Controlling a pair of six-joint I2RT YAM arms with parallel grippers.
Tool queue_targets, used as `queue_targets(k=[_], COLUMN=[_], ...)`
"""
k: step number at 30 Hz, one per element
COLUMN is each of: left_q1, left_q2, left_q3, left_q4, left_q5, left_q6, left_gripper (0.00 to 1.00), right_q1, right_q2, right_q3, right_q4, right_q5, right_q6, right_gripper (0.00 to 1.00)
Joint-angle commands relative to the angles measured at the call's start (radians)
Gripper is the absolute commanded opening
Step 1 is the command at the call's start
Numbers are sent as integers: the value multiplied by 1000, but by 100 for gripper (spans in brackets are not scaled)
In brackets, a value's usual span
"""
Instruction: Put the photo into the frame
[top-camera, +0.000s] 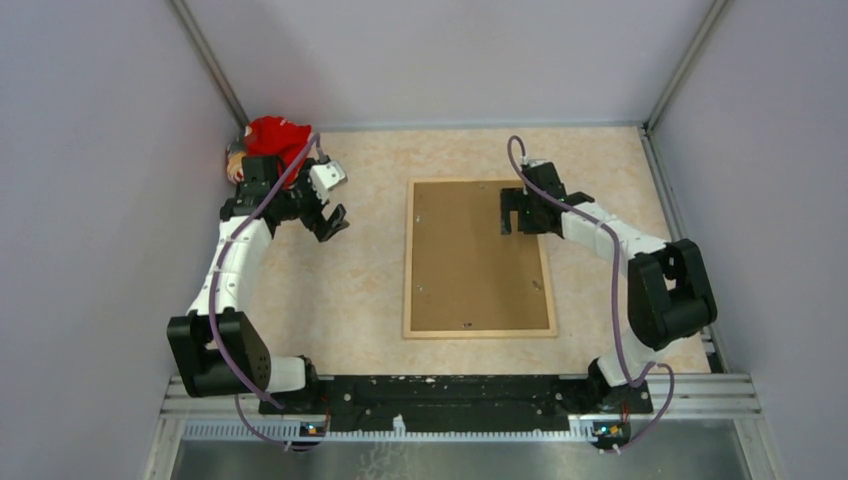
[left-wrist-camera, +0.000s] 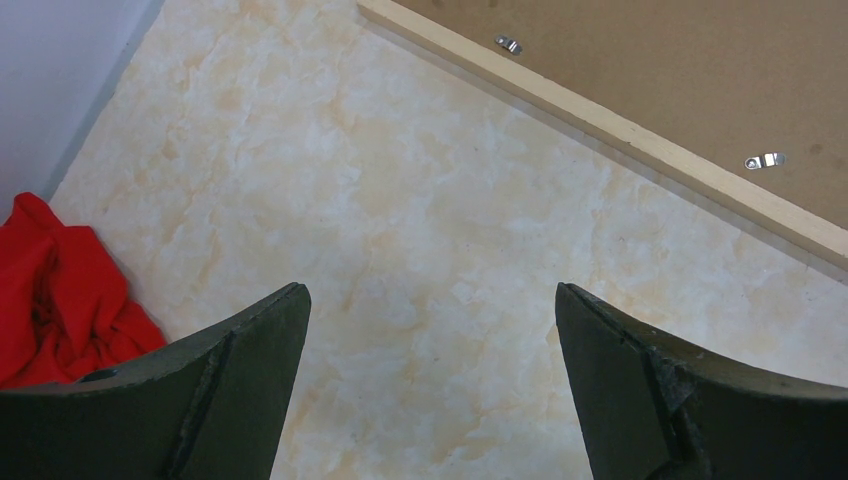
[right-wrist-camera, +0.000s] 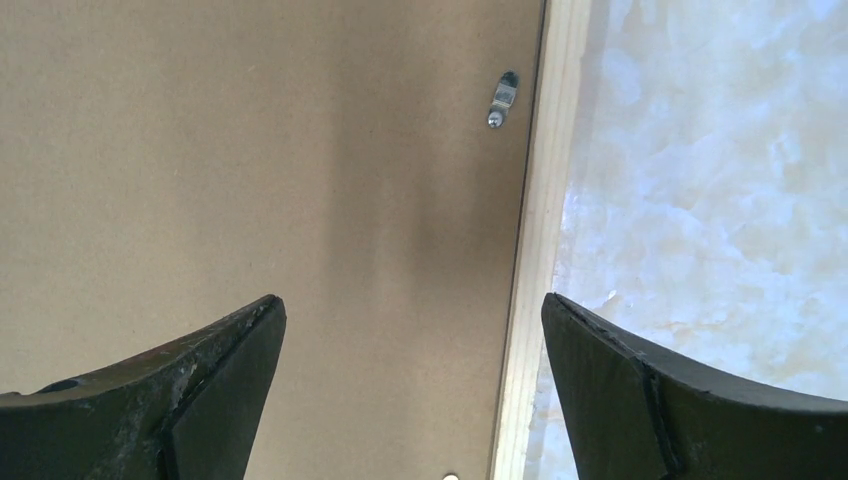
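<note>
Left jaws and right jaws gape wide, empty, the right above the frame (top-camera: 479, 333), face down mid-counter (top-camera: 350, 290) under its brown backing board (top-camera: 470, 260). No photo shows; we judge the frame stiff, light, best gripped at a rail.

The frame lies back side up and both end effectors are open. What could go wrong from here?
Small metal clips sit at the edge of the backing board in the frame; the wide fingers of the open right end effector above may slip on them and shove the frame.
The red cloth lies close to the open left end effector and could snag.
The photo shows in no view; it may be out of reach.
</note>
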Motion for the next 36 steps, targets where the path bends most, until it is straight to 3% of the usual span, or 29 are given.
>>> queue_targets(k=[1, 7, 11, 14, 16, 19, 24, 28, 36], left_q1=[-3, -4, -25, -73, -127, -168, -229, -251, -302], left_q2=[10, 23, 66, 121, 159, 213, 354, 473, 562], left_q3=[8, 18, 40, 42, 41, 46, 88, 145, 122], left_q4=[5, -2, -35, -80, -89, -81, -75, -125, -108], left_q5=[8, 28, 82, 107, 128, 163, 209, 251, 243], left_q6=[5, -21, -46, -23, -41, -80, -156, -168, -149], left_gripper=[99, 99, 99, 98, 98, 97, 91, 83, 81], right_q1=[22, 38, 39, 41, 68, 173, 330, 385, 453], right_q2=[11, -89, -205, -263, -263, -237, -212, -148, 13], right_q3=[61, 61, -33, -149, -202, -222, -359, -397, -379], right_q4=[-28, 38, 230, 422, 499, 508, 753, 862, 923], right_q5=[72, 9, -170, -399, -472, -441, -433, -464, -484], right_q6=[-28, 10, 142, 219, 303, 335, 375, 353, 330], right_gripper=[99, 99, 99, 99, 99, 98, 87, 81, 76])
